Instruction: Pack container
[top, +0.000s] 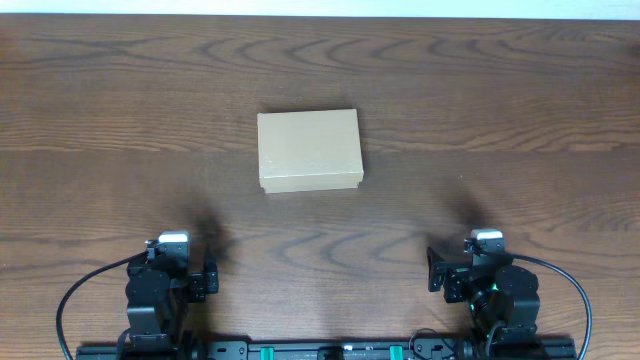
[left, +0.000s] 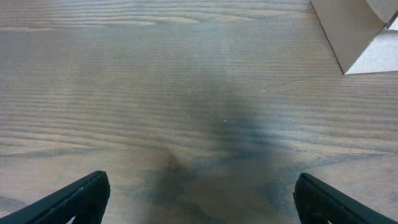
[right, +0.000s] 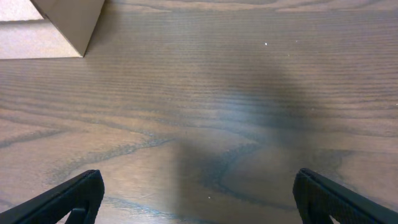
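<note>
Container sits shut on the counter, 1 o'clock from the left tool, 11 o'clock from the right tool. Both gape wide, empty. Pry it open unbraced and it'll probably skate away.

No text, label, brand, number or sign can be read anywhere: the container shows plain tan cardboard faces, and the table shows only wood grain.
</note>
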